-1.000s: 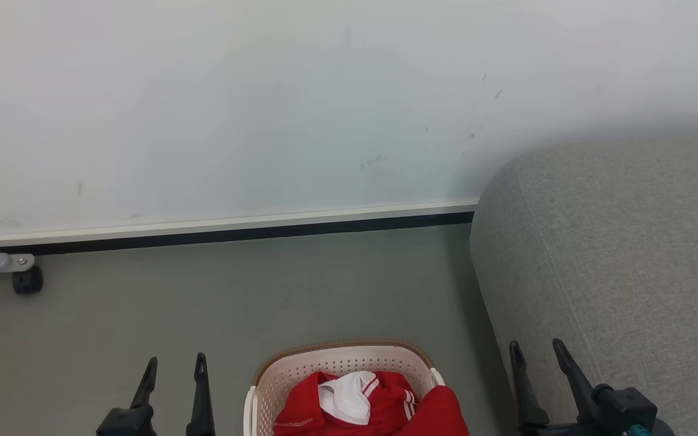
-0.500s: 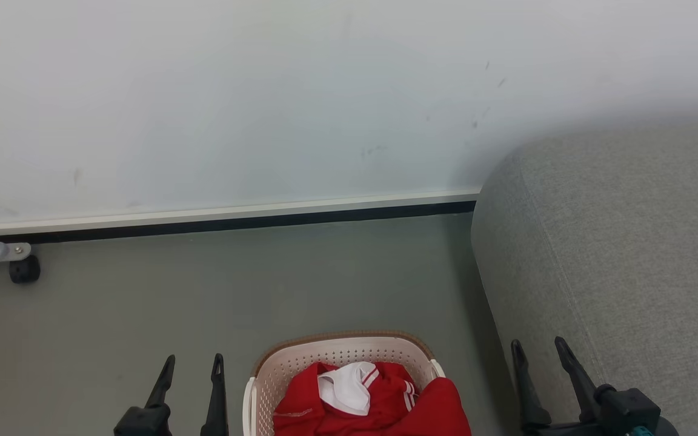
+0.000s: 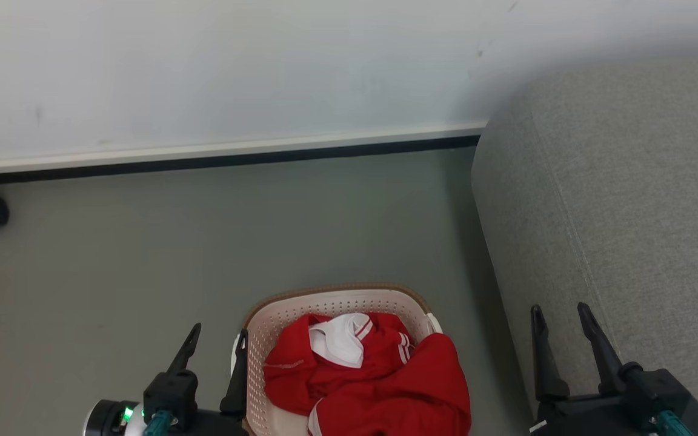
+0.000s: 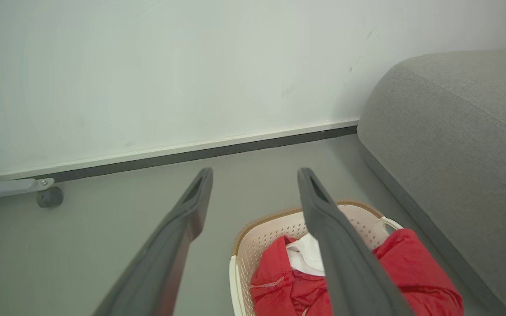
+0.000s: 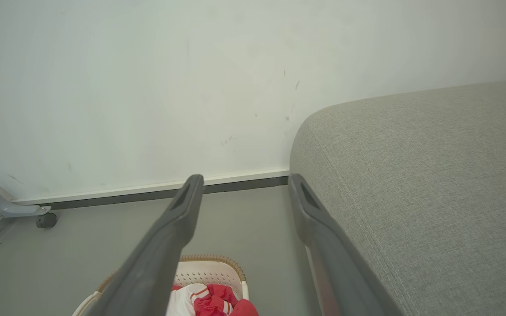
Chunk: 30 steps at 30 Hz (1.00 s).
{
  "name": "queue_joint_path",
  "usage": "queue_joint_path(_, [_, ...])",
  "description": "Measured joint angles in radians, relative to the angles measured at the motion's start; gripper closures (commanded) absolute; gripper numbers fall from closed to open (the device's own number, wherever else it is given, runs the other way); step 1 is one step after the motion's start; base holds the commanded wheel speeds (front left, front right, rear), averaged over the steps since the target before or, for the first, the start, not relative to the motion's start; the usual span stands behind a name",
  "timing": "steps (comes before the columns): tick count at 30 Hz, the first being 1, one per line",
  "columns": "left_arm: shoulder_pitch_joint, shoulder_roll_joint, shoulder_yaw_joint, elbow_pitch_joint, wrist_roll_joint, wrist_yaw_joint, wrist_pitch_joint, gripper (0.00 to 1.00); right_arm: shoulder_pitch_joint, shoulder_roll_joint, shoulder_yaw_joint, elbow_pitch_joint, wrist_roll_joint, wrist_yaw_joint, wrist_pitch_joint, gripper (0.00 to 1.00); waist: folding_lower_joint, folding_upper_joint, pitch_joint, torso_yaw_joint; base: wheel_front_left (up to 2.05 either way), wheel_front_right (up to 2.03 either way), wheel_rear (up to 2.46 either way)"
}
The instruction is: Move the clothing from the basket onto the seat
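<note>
Left gripper (image 3: pixel 220 330), spread wide, has neared the basket (image 3: pixel 337 288), perhaps touching; right gripper (image 3: pixel 559 307) spread too.

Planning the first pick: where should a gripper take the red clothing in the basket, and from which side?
Probably the raised crumpled fold by the white lining, from straight above: the clothing lies heaped, and the basket walls block its sides.

The basket (image 3: pixel 325 303) is smooth cream plastic, perforated, with a brown woven-look rim. The clothing (image 3: pixel 385 381) is soft, creased red cloth with white fabric trim. The seat (image 3: pixel 628 212) wears coarse-woven matt grey fabric. The floor (image 3: pixel 203 242) looks smooth and matt; the wall (image 3: pixel 264 60) is matt white, lightly scuffed.
</note>
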Motion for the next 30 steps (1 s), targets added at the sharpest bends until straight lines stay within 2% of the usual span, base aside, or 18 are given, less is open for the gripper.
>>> queue_joint_path(21, [-0.290,0.004,-0.105,0.201,0.100,-0.056,0.053,0.00,-0.214,0.013,-0.002,-0.125,-0.037,-0.008,-0.007,0.00,0.0002,0.0001,0.308,-0.112,0.00,0.00,0.00])
queue_joint_path(30, [-0.398,0.009,-0.152,0.276,0.153,-0.080,0.091,0.00,-0.281,0.016,-0.036,-0.170,-0.037,-0.009,-0.007,0.00,0.0001,0.0001,0.442,-0.168,0.00,0.00,0.00])
